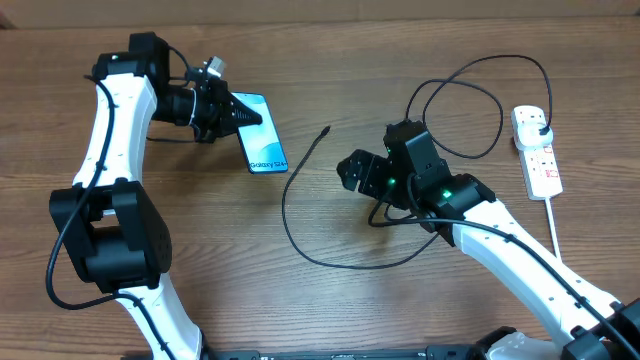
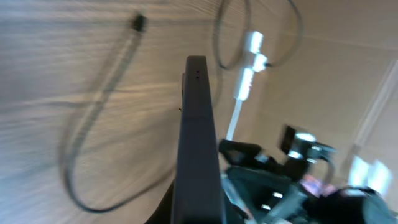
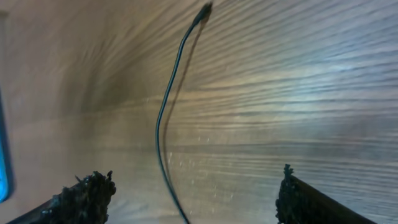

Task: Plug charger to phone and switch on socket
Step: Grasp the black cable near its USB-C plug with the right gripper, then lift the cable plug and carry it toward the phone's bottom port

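Observation:
The phone [image 1: 264, 140], its screen lit blue-cyan, is at the upper left of the table. My left gripper [image 1: 234, 113] is shut on its far end. In the left wrist view the phone [image 2: 196, 137] shows edge-on as a dark bar. The charger cable [image 1: 287, 195] curves across the middle of the table, with its connector tip [image 1: 326, 130] lying free to the right of the phone. My right gripper [image 1: 351, 172] is open and empty above the cable [image 3: 164, 124], which runs between its fingers [image 3: 193, 199]. The connector tip [image 3: 204, 9] lies ahead of them.
The white power strip [image 1: 538, 152] lies at the far right with a black cable's white plug [image 1: 541, 126] in it and a white cord trailing toward the front. It also shows blurred in the left wrist view [image 2: 249, 68]. Cable loops lie behind the right arm.

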### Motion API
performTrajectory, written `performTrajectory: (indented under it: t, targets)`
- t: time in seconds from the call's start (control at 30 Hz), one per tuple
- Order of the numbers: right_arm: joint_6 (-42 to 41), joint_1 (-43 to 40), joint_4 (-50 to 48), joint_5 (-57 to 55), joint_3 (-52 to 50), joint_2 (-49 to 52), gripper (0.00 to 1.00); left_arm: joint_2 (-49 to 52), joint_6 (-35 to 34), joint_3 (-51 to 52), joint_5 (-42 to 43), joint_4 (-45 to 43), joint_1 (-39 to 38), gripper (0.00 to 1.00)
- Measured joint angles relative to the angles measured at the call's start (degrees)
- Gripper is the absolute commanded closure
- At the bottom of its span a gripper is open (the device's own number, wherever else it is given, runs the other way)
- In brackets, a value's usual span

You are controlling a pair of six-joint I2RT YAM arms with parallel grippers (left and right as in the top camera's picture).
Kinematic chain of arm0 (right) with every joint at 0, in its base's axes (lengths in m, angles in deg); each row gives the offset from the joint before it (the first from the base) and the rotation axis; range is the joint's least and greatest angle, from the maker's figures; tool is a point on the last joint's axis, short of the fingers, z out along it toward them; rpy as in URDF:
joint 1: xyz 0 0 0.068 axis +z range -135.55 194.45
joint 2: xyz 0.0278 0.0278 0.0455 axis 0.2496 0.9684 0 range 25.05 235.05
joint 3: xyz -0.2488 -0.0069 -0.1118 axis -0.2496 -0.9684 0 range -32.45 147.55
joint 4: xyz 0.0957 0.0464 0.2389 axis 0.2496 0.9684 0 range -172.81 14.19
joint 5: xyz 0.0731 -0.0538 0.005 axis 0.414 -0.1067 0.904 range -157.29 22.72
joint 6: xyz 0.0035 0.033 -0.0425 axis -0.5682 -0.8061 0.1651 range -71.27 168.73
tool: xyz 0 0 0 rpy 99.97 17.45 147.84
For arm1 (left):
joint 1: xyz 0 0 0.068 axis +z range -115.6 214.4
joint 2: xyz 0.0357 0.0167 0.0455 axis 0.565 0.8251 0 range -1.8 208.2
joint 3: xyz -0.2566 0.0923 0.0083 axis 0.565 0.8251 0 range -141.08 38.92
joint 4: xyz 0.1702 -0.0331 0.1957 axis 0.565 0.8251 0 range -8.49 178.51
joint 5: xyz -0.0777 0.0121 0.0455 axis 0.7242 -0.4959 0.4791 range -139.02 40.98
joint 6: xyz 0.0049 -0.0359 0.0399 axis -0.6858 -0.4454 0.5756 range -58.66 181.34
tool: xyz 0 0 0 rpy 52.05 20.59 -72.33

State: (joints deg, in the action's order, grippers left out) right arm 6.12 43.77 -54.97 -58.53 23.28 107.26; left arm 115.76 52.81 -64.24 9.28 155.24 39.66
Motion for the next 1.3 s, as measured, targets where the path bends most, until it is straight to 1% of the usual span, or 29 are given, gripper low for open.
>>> performTrajectory:
  t: [0.17, 0.27, 0.43, 0.57, 0.67, 0.8, 0.9, 1.1, 1.3]
  targets:
    - [2.14, 0.0, 1.51, 4.44, 0.85, 0.02, 0.26, 0.0, 1.27, 0.17, 9.94, 0.9, 0.0, 0.96]
    - [3.1, -0.09, 6.21, 5.44, 5.95, 2.23, 0.28, 0.0, 1.44, 0.17, 14.03, -0.15, 0.42, 0.96]
    - [4.09, -0.11, 11.21, 6.05, 18.4, 10.14, 0.34, 0.0, 1.46, 0.17, 16.74, -0.46, 3.04, 0.96]
    - [3.41, -0.13, 12.02, 6.25, 27.39, 17.68, 0.41, 0.0, 1.4, 0.17, 17.27, -0.46, 5.9, 0.96]
    - [1.92, -0.33, 11.54, 6.43, 31.56, 23.02, 0.47, 0.0, 1.29, 0.17, 17.4, -0.46, 7.15, 0.96]
    - [-1.46, -1.25, 9.4, 6.4, 32.65, 27.56, 0.56, 0.0, 1.25, 0.17, 17.18, -0.44, 7.21, 0.96]
    - [-4.79, -2.14, 8.17, 6.45, 32.65, 30.25, 0.61, 0.0, 1.25, 0.17, 16.59, -0.31, 7.15, 0.96]
    - [-10.36, -2.49, 5.31, 6.45, 32.68, 34.49, 0.66, 0.0, 1.25, 0.17, 16.17, -0.22, 7.15, 0.96]
    - [-13.29, -2.49, 2.91, 6.47, 32.7, 38.42, 0.67, 0.0, 1.25, 0.17, 15.93, -0.22, 7.15, 0.96]
